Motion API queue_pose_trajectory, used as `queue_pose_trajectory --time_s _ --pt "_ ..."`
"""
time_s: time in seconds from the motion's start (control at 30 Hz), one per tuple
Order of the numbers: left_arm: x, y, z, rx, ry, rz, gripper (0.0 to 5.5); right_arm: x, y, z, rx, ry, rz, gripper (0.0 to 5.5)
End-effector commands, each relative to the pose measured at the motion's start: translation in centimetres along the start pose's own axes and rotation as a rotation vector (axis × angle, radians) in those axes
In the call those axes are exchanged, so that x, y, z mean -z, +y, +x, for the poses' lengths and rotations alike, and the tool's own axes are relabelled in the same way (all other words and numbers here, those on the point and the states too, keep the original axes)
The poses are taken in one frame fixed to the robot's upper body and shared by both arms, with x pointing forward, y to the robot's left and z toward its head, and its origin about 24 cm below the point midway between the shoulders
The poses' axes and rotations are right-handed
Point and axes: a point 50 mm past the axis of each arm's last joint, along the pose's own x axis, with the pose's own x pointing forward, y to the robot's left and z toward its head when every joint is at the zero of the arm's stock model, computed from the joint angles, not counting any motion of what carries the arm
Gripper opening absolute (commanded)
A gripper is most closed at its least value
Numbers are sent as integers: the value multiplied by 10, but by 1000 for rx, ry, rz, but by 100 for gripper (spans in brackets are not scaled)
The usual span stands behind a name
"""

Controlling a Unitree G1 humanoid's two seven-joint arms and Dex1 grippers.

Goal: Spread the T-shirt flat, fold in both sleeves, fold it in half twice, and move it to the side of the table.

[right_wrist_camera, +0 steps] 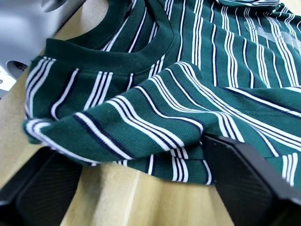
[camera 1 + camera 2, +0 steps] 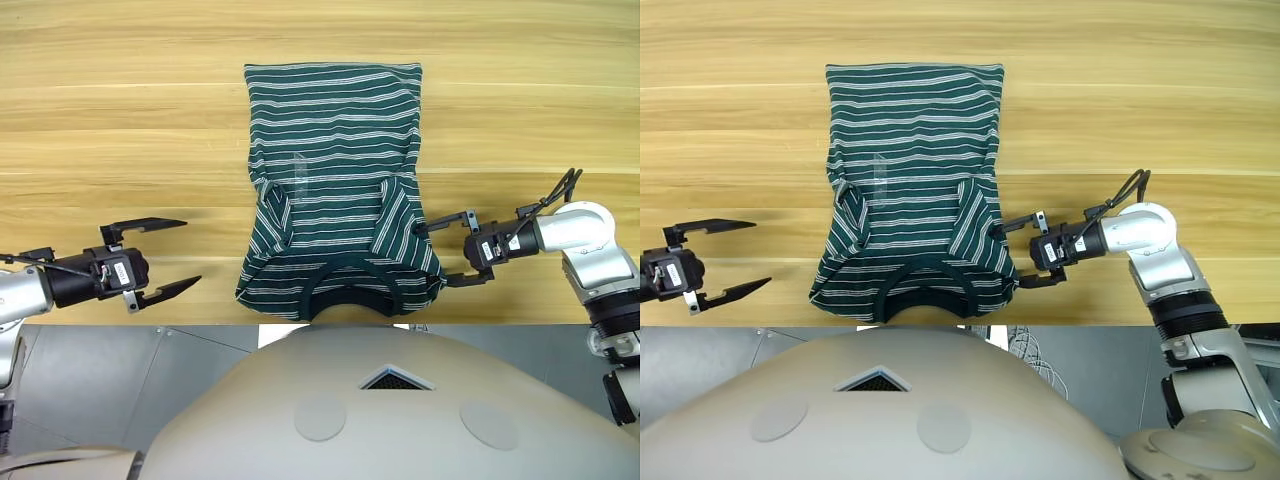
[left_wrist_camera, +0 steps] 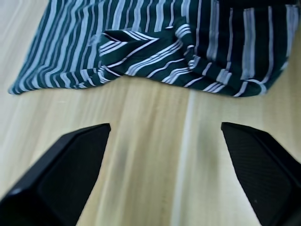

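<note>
A dark green T-shirt (image 2: 335, 150) with white stripes lies on the wooden table (image 2: 120, 100). Both sleeves are folded inward, and the collar (image 2: 350, 290) is at the near edge. My left gripper (image 2: 190, 252) is open, level with the collar end and a short way left of the shirt's left edge (image 3: 155, 47), with bare wood between its fingers (image 3: 70, 165). My right gripper (image 2: 432, 255) is open at the shirt's right shoulder. In the right wrist view its fingers (image 1: 244, 179) stand on either side of the shoulder edge (image 1: 117, 132), low against the table.
The table's front edge (image 2: 150, 322) runs just below both grippers, with grey floor (image 2: 120, 370) beyond it. Bare wood lies left, right and beyond the shirt.
</note>
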Motion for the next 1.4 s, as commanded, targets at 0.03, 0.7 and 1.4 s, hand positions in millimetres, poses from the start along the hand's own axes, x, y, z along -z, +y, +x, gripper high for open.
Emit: queue_pose_trajectory --time_s 0.03,0.7,1.4 --pt "12 -20 21 122 42 7 427 2 0 4 -4 11 26 359" --pt "20 -41 84 185 -149 92 486 -3 -6 9 33 -37 33 30" --pt "29 -60 98 330 -196 -42 236 -6 -11 9 90 -67 9 26"
